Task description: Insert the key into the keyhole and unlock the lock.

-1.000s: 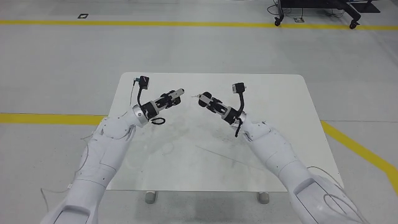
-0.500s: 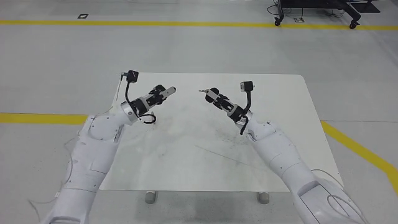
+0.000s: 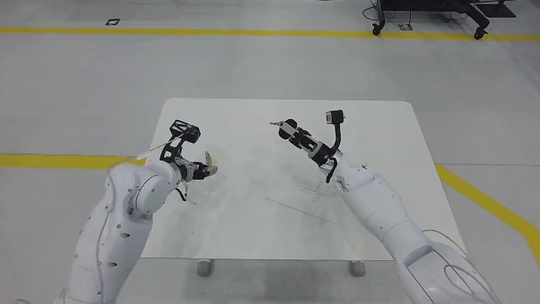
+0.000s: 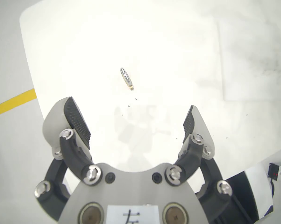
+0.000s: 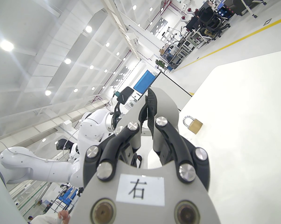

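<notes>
Left gripper (image 4: 130, 103) is spread wide, with nothing between the pads (image 4: 78, 122) and nothing touched. It hangs over the left part of the table (image 3: 371, 211), near the left edge. Its tips aim at the lock (image 4: 126, 79), which sits on the tabletop just ahead of them, apart from both fingers.

Right gripper (image 5: 149, 104) is clamped tight. The top view shows a thin sliver poking from its tips, and I read that as the key (image 3: 272, 123). It's raised over the far middle of the table, pointing left.

Hard to see:
- In the right wrist view the key is hidden between the closed pads.
- From the left wrist the lock is edge-on, just chrome shackle and a strip of brass, so I can't tell if it lies flat or stands.
- I can't make out the keyhole from any camera.
- In the top view the lock is too small to separate from the left gripper.

Room: the lock is nearer the left table edge than the right. The grippers are well apart, with white tabletop between them.
</notes>
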Robot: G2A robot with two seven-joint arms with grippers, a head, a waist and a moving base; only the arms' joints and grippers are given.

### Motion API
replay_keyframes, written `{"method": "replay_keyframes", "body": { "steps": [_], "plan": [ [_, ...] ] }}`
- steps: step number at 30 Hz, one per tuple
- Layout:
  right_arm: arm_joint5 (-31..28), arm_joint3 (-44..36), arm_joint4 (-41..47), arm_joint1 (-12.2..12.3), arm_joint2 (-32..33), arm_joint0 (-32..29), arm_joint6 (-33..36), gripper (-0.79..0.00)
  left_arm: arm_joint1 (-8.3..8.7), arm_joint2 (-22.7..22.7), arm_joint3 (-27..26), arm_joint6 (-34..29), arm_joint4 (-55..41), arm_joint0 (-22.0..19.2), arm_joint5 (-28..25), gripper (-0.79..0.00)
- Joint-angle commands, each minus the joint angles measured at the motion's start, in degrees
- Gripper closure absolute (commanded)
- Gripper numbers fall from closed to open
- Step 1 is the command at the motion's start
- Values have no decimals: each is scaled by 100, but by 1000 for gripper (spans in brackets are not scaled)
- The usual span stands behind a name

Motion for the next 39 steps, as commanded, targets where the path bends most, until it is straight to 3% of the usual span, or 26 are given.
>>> {"method": "replay_keyframes", "body": {
  "steps": [1, 7, 13, 20, 21, 23, 24, 39],
  "plan": [
    [0, 0, 0, 0, 0, 0, 0, 0, -40, 273, 323, -6, 318, -221, 249, -785],
    [0, 0, 0, 0, 0, 0, 0, 0, -254, 970, 1400, 123, 109, -957, 692, -767],
    [0, 0, 0, 0, 0, 0, 0, 0, -408, 1414, 2204, 190, 150, -1423, 860, -511],
    [0, 0, 0, 0, 0, 0, 0, 0, -438, 1406, 2422, 238, 196, -1512, 945, -382],
    [0, 0, 0, 0, 0, 0, 0, 0, -435, 1383, 2418, 247, 215, -1505, 961, -302],
    [0, 0, 0, 0, 0, 0, 0, 0, -429, 1340, 2391, 258, 224, -1484, 963, -37],
    [0, 0, 0, 0, 0, 0, 0, 0, -425, 1317, 2366, 279, 243, -1475, 967, 0],
    [0, 0, 0, 0, 0, 0, 0, 0, -429, 1222, 2188, 324, 336, -1374, 887, 0]
  ]
}}
